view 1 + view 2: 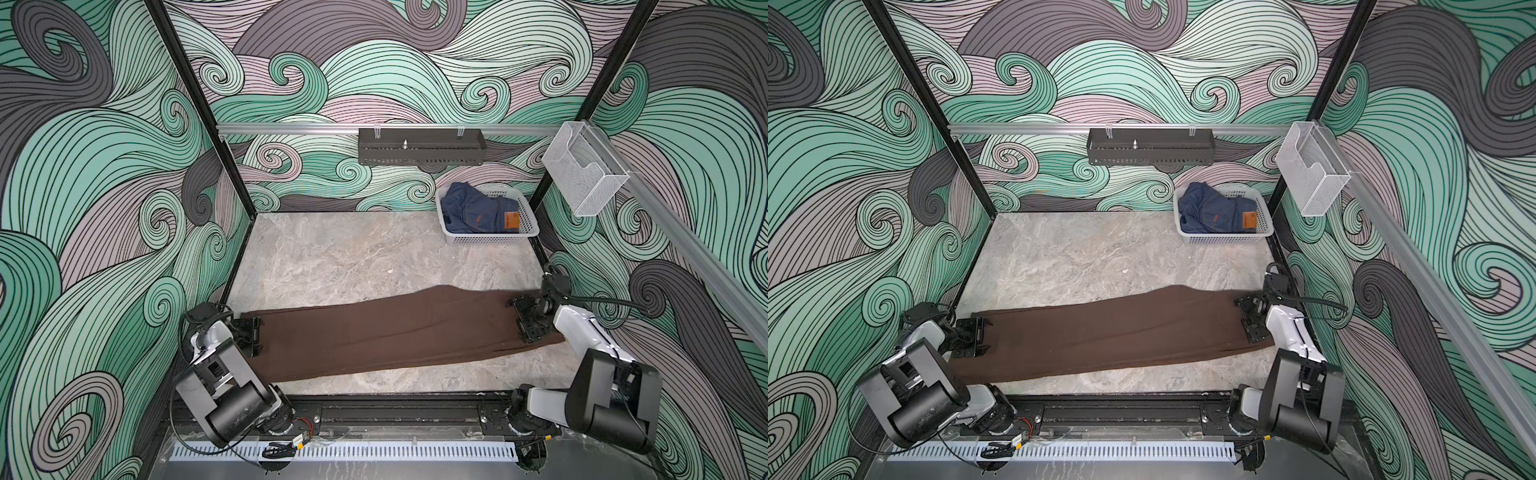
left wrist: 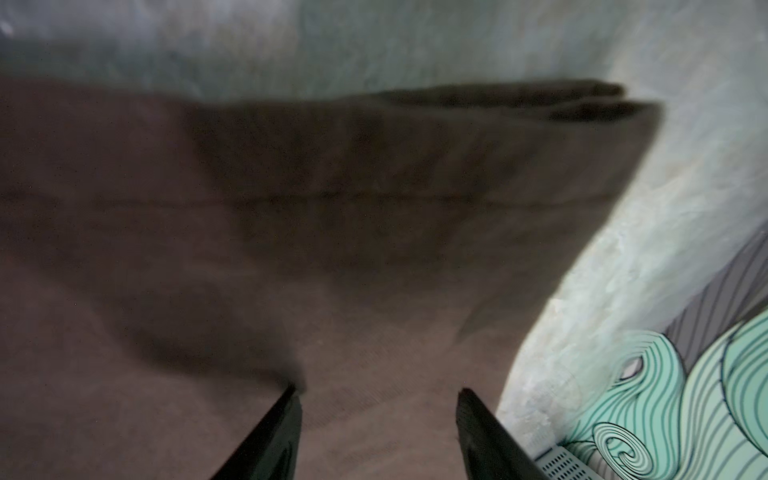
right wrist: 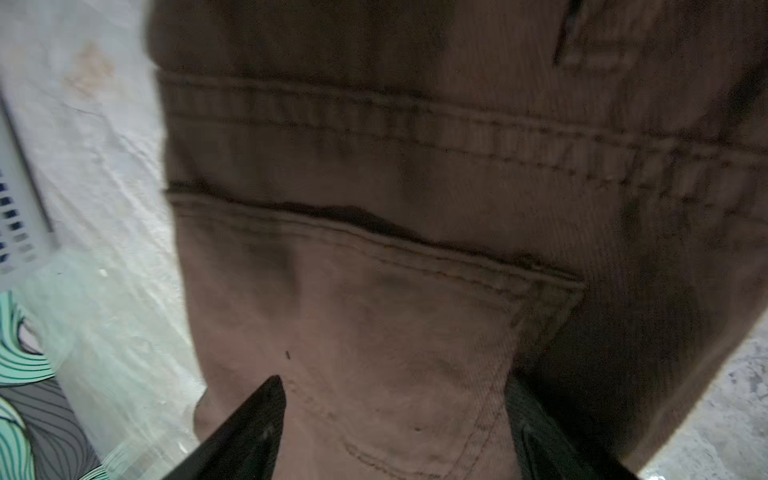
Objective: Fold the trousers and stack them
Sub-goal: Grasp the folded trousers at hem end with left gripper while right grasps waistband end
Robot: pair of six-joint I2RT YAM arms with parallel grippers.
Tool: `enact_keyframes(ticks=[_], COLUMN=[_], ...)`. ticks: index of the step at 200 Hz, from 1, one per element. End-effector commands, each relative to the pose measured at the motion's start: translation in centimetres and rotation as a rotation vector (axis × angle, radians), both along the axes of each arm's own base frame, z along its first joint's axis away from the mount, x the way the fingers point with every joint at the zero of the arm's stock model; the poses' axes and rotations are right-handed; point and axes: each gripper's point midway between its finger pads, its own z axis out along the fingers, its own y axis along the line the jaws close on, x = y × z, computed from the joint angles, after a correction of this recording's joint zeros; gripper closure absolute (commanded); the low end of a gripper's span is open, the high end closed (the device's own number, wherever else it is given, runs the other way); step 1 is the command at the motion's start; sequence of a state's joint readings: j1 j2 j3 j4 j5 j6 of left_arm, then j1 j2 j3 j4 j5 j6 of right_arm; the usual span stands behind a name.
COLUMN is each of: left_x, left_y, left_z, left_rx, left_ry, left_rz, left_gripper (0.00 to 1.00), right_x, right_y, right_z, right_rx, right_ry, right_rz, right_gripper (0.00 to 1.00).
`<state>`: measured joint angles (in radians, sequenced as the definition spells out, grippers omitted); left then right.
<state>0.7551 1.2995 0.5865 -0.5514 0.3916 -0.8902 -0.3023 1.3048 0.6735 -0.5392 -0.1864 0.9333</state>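
Observation:
The dark brown trousers (image 1: 395, 328) (image 1: 1113, 328) lie stretched flat across the front of the table, legs doubled one on the other. My left gripper (image 1: 252, 336) (image 1: 980, 337) is at their left end. In the left wrist view it (image 2: 378, 388) stands open, fingers apart on the cloth (image 2: 291, 208). My right gripper (image 1: 523, 319) (image 1: 1249, 319) is at the right end. In the right wrist view it (image 3: 392, 380) stands open, straddling the stitched back pocket (image 3: 374, 332) below the waistband.
A white basket (image 1: 490, 239) (image 1: 1221, 238) holding blue jeans (image 1: 478, 212) stands at the back right. A black tray (image 1: 419, 151) and a clear box (image 1: 582, 174) hang on the rails. Patterned walls close in on both sides.

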Motion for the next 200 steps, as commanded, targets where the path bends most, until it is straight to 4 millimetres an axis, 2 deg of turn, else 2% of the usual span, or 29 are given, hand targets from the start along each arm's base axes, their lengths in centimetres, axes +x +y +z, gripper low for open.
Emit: enact_keyframes(ticks=[1,29,51,68,72,95,120,166,200], left_x=[-0.1,-0.5,0.4,2.2,2.7,5.7,8.7,14.1,17.0], left_y=[0.8,1.0,1.1,1.5,1.5,1.9,2.3,3.0,3.4], left_z=[-1.1,-2.3,-3.5,-3.9,-3.9,-4.5,-5.1,-5.0,-4.6], left_rx=[0.050,0.083,0.097,0.111,0.113,0.107,0.093,0.083,0.060], left_ry=[0.042,0.108,0.145,0.158,0.161,0.179,0.177,0.150,0.126], left_rz=[0.005,-0.007,-0.027,-0.058,-0.068,-0.113,-0.134,-0.155,-0.168], left_gripper=[0.40,0.41,0.41,0.41,0.41,0.42,0.42,0.42,0.43], right_x=[0.8,0.1,0.4,0.8,1.5,2.8,4.5,7.9,9.2], right_y=[0.2,0.3,0.6,1.0,0.9,1.1,1.2,1.3,1.7], right_z=[-0.8,-2.8,-4.1,-5.0,-5.1,-5.6,-5.3,-4.7,-5.0], right_rx=[0.004,0.022,0.054,0.094,0.097,0.135,0.128,0.119,0.126], right_ry=[-0.016,0.037,0.057,0.072,0.052,0.042,0.014,-0.008,-0.008], right_rz=[0.012,-0.003,-0.023,-0.043,-0.047,-0.081,-0.104,-0.143,-0.164], right_gripper=[0.18,0.19,0.21,0.23,0.23,0.25,0.25,0.26,0.26])
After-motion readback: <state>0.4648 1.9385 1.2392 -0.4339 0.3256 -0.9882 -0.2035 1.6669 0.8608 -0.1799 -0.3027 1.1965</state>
